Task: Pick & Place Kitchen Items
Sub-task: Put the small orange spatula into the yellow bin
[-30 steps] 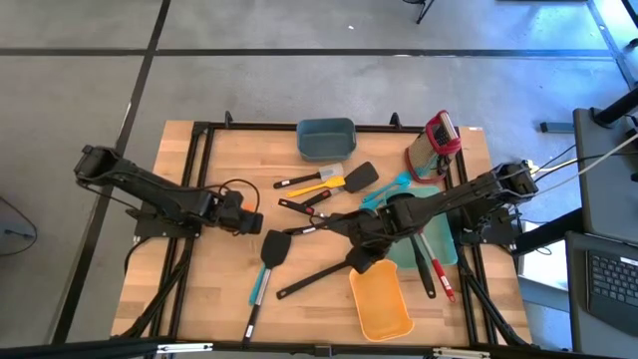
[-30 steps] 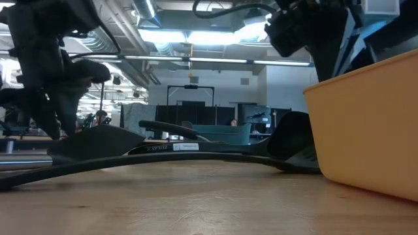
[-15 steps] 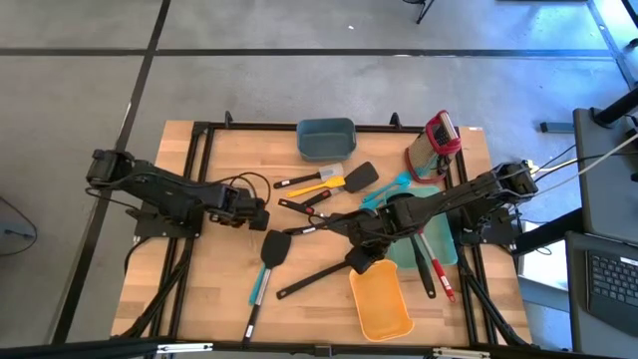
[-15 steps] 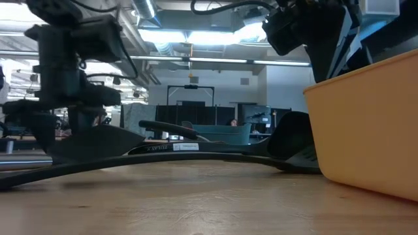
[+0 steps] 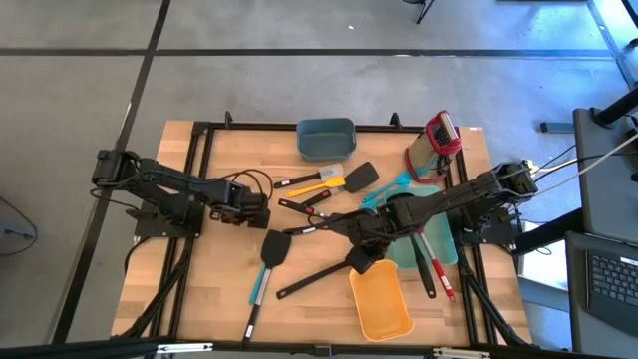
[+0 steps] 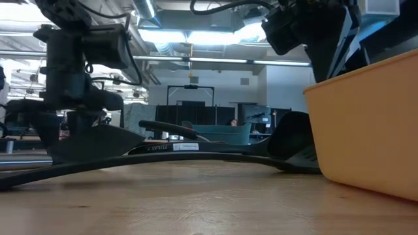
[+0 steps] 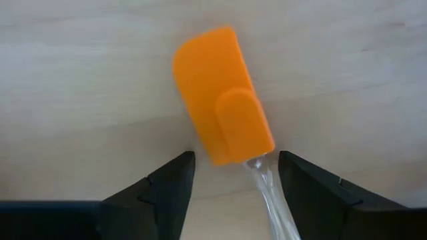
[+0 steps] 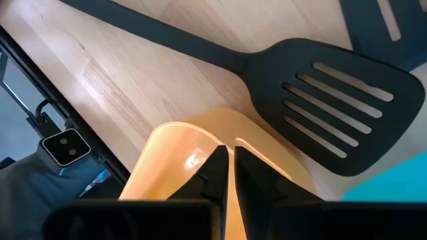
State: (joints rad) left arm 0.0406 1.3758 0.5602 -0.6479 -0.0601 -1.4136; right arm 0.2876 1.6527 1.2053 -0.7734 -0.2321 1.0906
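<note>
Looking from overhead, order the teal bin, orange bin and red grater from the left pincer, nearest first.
1. Teal bin, back middle, nearest the left pincer.
2. Orange bin, front right.
3. Red grater, back right corner.

Grey floor [image 5: 299, 80], ceiling striplights [image 6: 196, 36]

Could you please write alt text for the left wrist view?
An orange-headed spatula with a clear handle lies on the pale wooden table, its neck between the open left gripper fingers, which are not touching it.
</note>
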